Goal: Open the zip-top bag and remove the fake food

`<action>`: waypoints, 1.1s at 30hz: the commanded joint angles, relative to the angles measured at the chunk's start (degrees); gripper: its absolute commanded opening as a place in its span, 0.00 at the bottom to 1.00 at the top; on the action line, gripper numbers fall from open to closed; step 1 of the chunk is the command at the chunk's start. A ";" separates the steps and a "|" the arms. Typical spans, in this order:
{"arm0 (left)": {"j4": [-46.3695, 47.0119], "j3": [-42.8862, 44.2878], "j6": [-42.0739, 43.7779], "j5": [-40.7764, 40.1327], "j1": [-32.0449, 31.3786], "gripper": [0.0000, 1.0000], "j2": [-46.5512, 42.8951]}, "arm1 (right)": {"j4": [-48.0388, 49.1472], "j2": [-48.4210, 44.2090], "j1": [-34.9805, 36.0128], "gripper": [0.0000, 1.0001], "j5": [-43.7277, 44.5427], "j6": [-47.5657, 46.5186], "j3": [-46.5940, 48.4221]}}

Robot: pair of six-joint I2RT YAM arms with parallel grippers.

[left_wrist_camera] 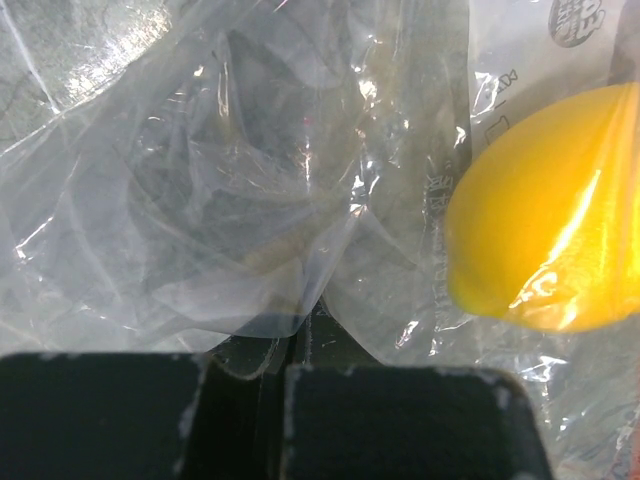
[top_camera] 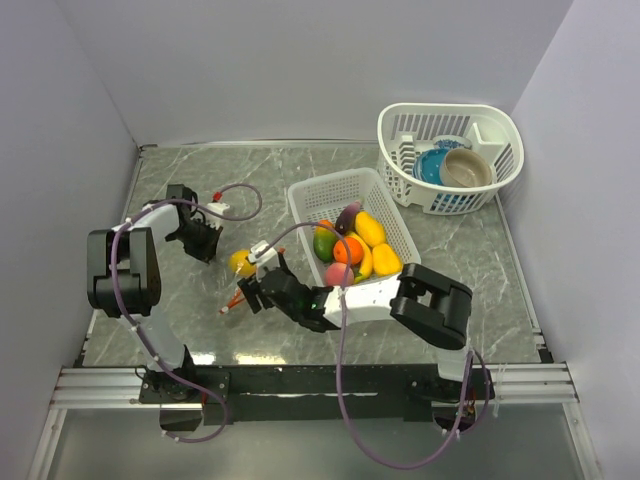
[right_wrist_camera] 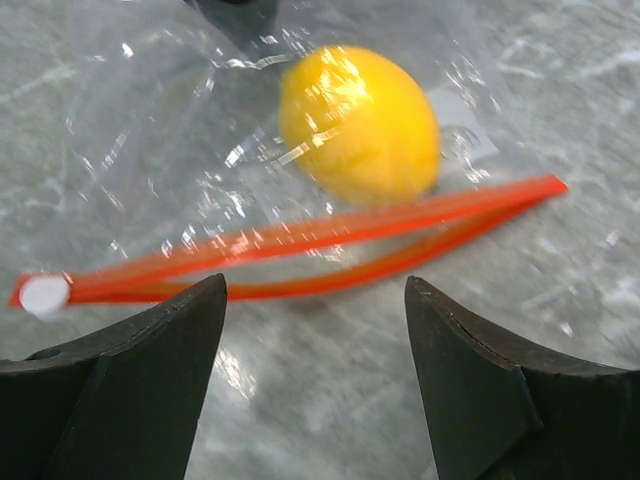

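- My left gripper (left_wrist_camera: 282, 372) is closed tight, with clear plastic of the zip-top bag (right_wrist_camera: 170, 130) pinched at its tips.
- My right gripper (right_wrist_camera: 315, 300) stands wide open and holds nothing; its jaws sit just short of the orange-red zip strip (right_wrist_camera: 300, 237).
- The strip's two halves are parted in the middle.
- The bag lies on the table (top_camera: 190, 180) between both grippers — one yellow fake food (right_wrist_camera: 358, 125) inside.
- More fake food (top_camera: 352, 248) fills the white basket (top_camera: 318, 200), right of the bag.
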 commanded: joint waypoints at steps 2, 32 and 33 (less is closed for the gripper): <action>0.53 -1.14 0.79 -0.47 -0.23 0.01 -1.97 | 0.71 3.44 -0.90 0.79 -1.54 0.67 5.81; -1.05 -1.49 2.99 1.02 -0.23 0.01 -1.45 | -1.39 10.73 -6.87 0.96 -7.96 -1.79 17.24; -1.05 -1.41 2.99 1.29 -0.23 0.01 -1.36 | -1.83 11.69 -6.96 0.96 -8.22 -1.35 17.94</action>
